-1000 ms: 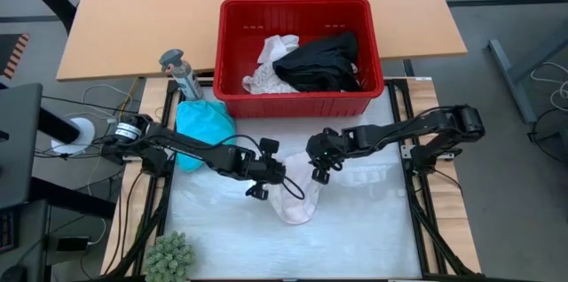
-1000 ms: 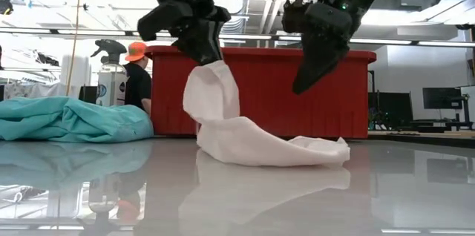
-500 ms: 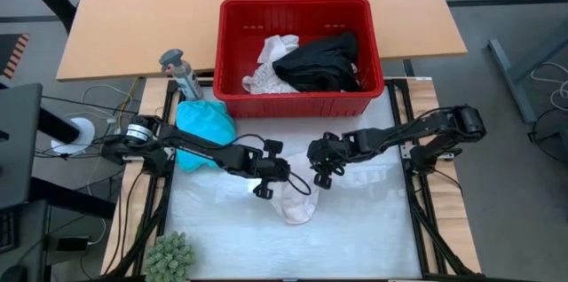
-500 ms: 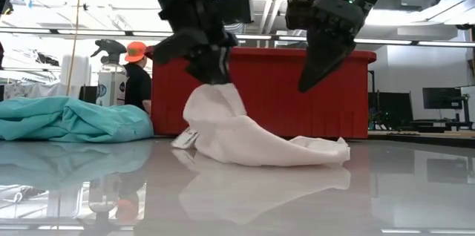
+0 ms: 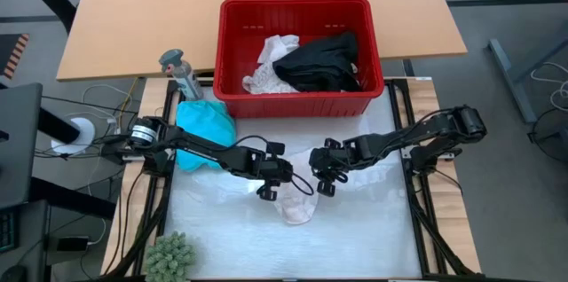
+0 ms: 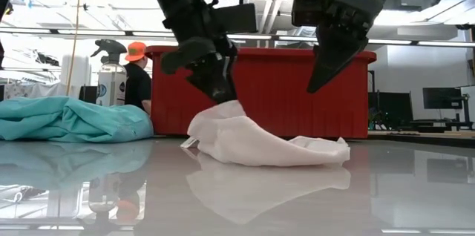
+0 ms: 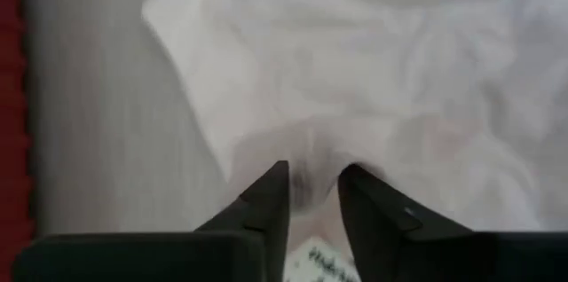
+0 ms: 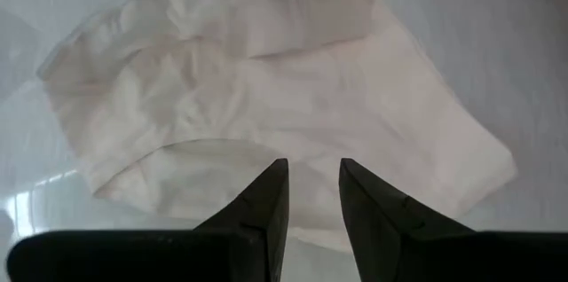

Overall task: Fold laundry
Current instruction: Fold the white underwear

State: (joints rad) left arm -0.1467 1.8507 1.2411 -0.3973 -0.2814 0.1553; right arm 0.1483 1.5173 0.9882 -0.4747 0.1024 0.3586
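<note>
Red basket [image 5: 302,96] beside teal garment [image 5: 204,127], perhaps touching.

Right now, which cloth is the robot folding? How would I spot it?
Start at the red basket, then come toward the table's middle. The white cloth lies there between the two arms. It is the only cloth out alone, away from the teal one.

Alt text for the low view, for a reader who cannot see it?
A white garment lies rumpled on the glossy table, with the left gripper down on its raised end and the right gripper hovering above. Behind stand a red basket and a teal garment.
</note>
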